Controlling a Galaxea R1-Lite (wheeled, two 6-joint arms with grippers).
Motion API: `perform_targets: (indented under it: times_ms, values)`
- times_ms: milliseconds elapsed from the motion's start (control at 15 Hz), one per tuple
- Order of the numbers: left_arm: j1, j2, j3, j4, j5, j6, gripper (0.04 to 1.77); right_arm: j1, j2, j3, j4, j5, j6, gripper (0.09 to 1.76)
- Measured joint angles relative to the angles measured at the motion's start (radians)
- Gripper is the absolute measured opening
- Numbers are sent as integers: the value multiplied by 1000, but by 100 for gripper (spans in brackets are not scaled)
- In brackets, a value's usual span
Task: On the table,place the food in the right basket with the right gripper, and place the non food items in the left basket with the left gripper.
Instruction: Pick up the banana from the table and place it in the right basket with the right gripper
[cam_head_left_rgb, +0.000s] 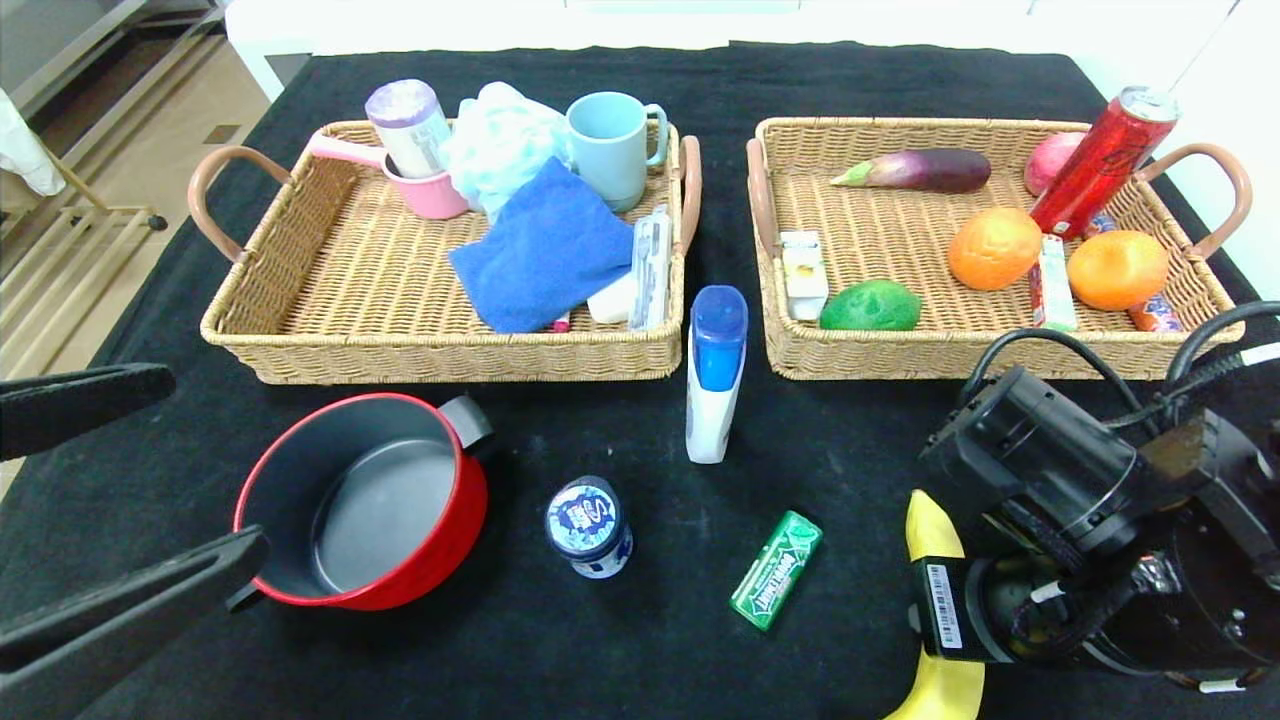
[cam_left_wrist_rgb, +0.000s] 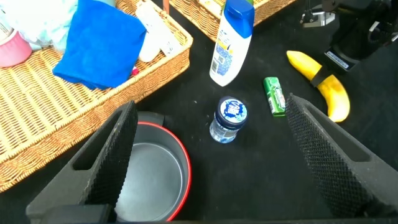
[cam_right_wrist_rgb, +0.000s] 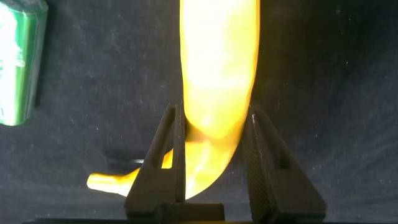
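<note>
1. Below, you see the right gripper (cam_right_wrist_rgb: 214, 155) clamped on the smooth curved banana (cam_right_wrist_rgb: 217, 81), which lies on the black-cloth table (cam_head_left_rgb: 640, 640) at near right.
2. Your left gripper (cam_left_wrist_rgb: 205, 155) stands wide apart and holds nothing, over the glossy red pot (cam_head_left_rgb: 365, 500).
3. In front of the gap between the woven wicker baskets stands a white bottle (cam_head_left_rgb: 715, 375); the flat green gum pack (cam_head_left_rgb: 776, 570) has writing you cannot read.

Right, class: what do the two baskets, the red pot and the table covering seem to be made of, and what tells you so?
Left basket and right basket: woven tan wicker, likely rattan or a plastic imitation; the weave shows. Red pot: probably metal, glossy red coating outside, matte dark grey lining inside. Table covering: black cloth, dull and faintly linty.
</note>
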Motion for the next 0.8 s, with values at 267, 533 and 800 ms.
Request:
perform_targets:
  times_ms: [267,533,800]
  values:
    - [0,0,1,1,0,0,172,7,-51,-38,29,-27,-10,61]
    - [-1,0,3,1,0,0,172,-24,-91,-138,81,-30,-39,61]
    - [-1,1,4,1,-1,0,172,-89,-97,-359,186,-30,-61,61]
